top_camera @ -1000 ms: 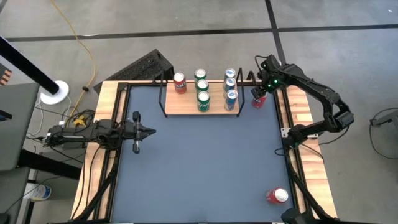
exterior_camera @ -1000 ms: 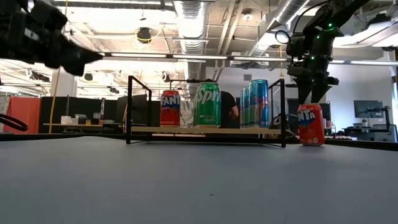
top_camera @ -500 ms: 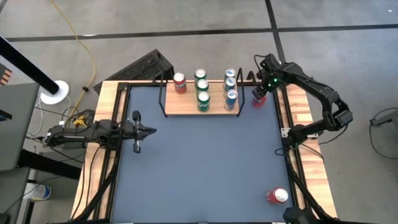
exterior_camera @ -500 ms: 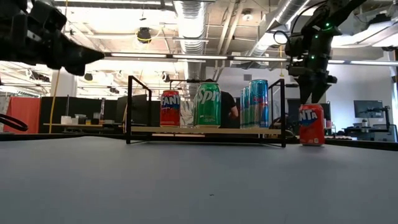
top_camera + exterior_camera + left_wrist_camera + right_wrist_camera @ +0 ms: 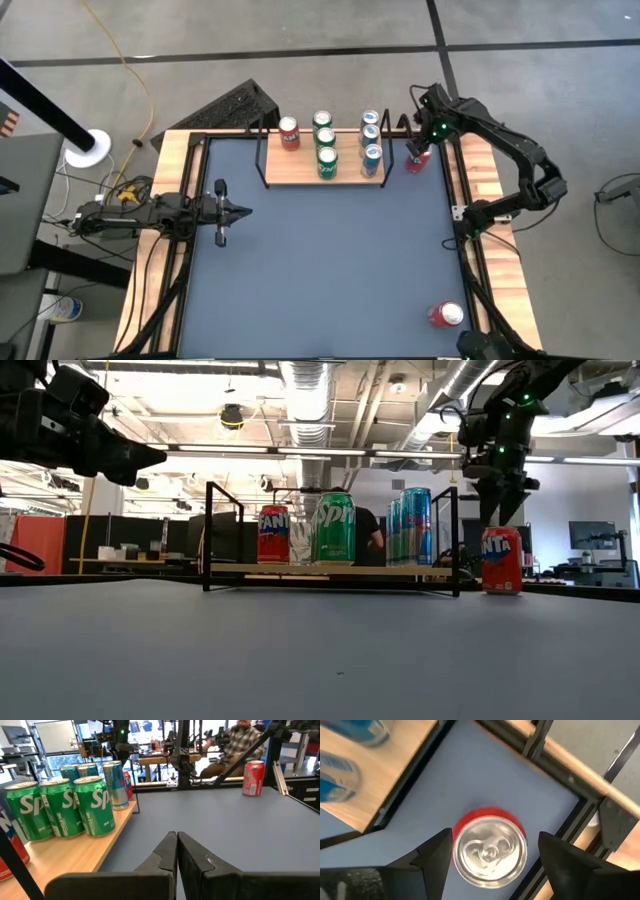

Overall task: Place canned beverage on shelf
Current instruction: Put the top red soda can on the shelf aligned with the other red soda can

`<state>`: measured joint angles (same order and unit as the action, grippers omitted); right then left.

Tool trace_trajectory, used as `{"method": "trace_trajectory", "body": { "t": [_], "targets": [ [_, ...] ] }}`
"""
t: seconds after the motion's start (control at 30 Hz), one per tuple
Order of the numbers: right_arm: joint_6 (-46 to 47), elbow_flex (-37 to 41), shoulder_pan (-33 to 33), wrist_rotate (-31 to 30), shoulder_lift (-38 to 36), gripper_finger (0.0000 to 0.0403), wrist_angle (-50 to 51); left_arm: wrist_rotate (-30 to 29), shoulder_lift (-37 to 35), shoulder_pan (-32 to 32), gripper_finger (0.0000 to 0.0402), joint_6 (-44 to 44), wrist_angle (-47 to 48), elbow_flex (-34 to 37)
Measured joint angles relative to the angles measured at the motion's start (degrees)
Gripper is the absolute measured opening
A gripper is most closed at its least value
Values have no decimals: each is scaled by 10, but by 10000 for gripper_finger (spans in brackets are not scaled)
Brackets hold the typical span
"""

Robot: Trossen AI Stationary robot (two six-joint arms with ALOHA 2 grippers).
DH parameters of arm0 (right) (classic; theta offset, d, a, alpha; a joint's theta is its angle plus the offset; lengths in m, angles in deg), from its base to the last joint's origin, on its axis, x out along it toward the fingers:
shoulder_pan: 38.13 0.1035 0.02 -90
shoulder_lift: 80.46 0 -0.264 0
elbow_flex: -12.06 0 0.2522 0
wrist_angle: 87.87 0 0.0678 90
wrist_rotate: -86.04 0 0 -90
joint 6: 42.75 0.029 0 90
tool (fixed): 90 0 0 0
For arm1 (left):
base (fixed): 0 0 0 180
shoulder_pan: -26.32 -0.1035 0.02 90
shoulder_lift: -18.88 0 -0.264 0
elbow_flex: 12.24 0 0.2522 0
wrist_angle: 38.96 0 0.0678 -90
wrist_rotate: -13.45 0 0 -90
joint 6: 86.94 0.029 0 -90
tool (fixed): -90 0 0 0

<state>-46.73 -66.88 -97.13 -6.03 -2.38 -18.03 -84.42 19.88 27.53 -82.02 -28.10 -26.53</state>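
Note:
A red can [image 5: 415, 163] stands upright on the blue-grey tabletop just right of the light-wood shelf [image 5: 300, 172]. It also shows in the low view [image 5: 502, 560] and from above in the right wrist view [image 5: 490, 851]. My right gripper [image 5: 420, 150] hovers open above it, one finger on either side of the can's top [image 5: 492, 857], apart from it. On the shelf stand a red can [image 5: 289, 133], green cans [image 5: 326, 160] and blue cans [image 5: 371, 150]. My left gripper [image 5: 243, 210] waits shut over the table's left side [image 5: 176, 845].
Another red can [image 5: 445, 315] stands at the near right of the table and shows in the left wrist view [image 5: 253, 771]. The shelf's black wire end [image 5: 457, 540] stands close to the red can. A person [image 5: 240, 740] sits beyond the table. Bare tabletop [image 5: 330, 260] lies in the middle.
My right gripper has shifted slightly above the red can and stayed open. The can has kept its place on the table.

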Motion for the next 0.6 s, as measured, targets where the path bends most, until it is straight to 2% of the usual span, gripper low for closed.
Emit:
{"method": "trace_trajectory", "body": {
  "t": [0.2,0.6],
  "targets": [
    [-2,-37,2,5,-1,315,15,0,0,0,0,0,0,0],
    [24,-36,24,4,0,343,41,-1,0,0,0,0,0,1]
  ]
}}
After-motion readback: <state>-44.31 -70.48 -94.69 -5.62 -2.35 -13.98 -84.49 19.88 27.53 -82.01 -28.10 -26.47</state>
